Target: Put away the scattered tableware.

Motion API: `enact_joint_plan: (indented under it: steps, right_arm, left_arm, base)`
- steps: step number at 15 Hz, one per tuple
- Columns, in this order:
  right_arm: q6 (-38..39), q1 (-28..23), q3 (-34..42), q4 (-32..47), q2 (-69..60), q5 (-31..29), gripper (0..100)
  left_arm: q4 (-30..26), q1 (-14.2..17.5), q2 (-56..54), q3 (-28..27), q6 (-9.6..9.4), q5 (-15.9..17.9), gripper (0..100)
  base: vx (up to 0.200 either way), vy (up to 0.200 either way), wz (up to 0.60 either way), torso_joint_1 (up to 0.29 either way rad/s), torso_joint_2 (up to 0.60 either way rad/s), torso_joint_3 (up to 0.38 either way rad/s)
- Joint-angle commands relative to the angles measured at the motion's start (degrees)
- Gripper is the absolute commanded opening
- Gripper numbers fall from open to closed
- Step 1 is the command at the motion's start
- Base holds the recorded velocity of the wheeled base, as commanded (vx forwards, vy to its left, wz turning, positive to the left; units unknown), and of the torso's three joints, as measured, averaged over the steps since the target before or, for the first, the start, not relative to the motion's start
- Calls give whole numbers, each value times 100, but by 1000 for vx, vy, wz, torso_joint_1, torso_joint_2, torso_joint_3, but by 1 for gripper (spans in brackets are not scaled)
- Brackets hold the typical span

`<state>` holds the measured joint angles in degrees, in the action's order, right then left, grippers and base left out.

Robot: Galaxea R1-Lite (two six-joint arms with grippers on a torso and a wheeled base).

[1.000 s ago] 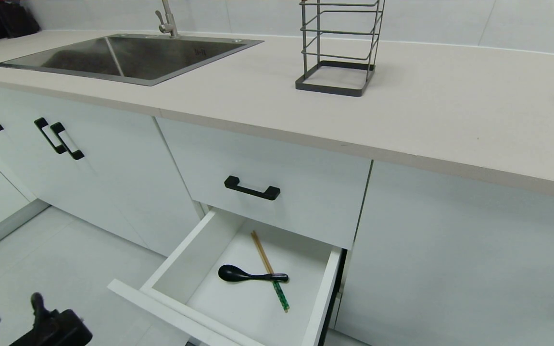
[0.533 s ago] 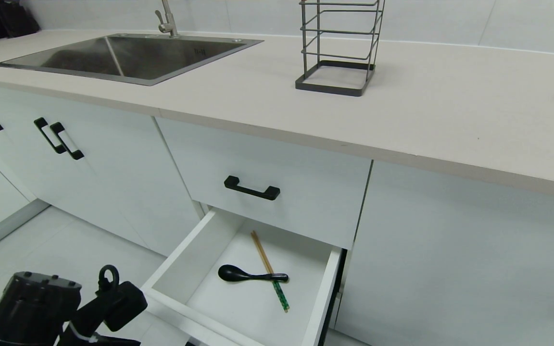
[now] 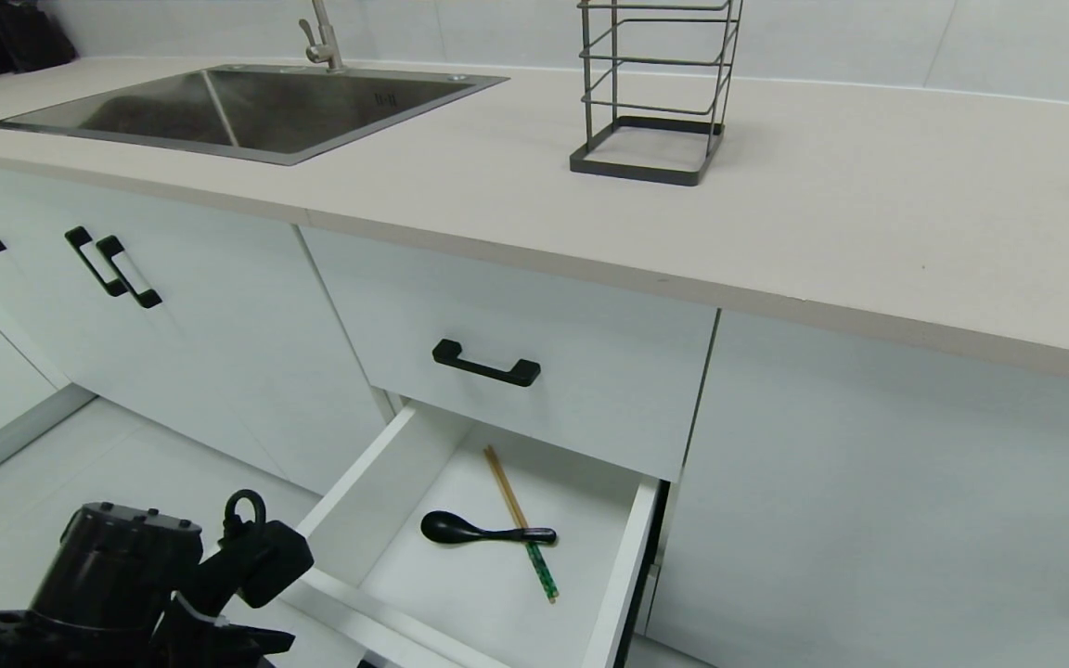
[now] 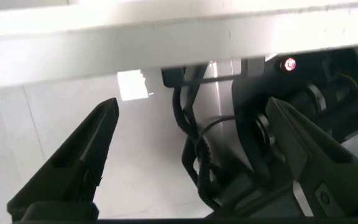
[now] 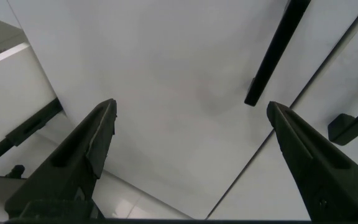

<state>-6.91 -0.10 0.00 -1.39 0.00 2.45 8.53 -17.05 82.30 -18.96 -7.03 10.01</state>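
**Three cameras: one high and wide, two low and close**

Your head camera sits high and faces forward and down. From middle range it takes in the counter, the sink and the pulled-out drawer. Your left wrist camera looks out between the wide-set jaws of the left gripper, close to a white panel edge just beyond its tips. Your right wrist camera looks past the right gripper, jaws equally wide. Just ahead of it are white cabinet fronts with black handles. The head view shows such fronts too, but you cannot tell which door.
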Motion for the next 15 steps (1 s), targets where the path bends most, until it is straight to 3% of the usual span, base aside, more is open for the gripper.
enact_joint_plan:
  steps: [1, 6, 12, 15]
  right_arm:
    - [-3, 1, 0, -2, 9, 1, 100]
    - [-3, 1, 0, -2, 0, 1, 100]
    - [6, 1, 0, -2, 0, 1, 100]
    - [6, 1, 0, -2, 0, 1, 100]
  left_arm:
    - [254, 0, 155, -38, 0, 1, 100]
    - [614, 0, 339, -38, -26, 1, 100]
    - [1458, 0, 673, -38, -17, -8, 100]
    - [1546, 0, 788, -126, -17, -8, 100]
  base:
    - [0, 0, 0, 0, 0, 0]
    - [0, 0, 0, 0, 0, 0]
    - [0, 0, 0, 0, 0, 0]
    - [0, 0, 0, 0, 0, 0]
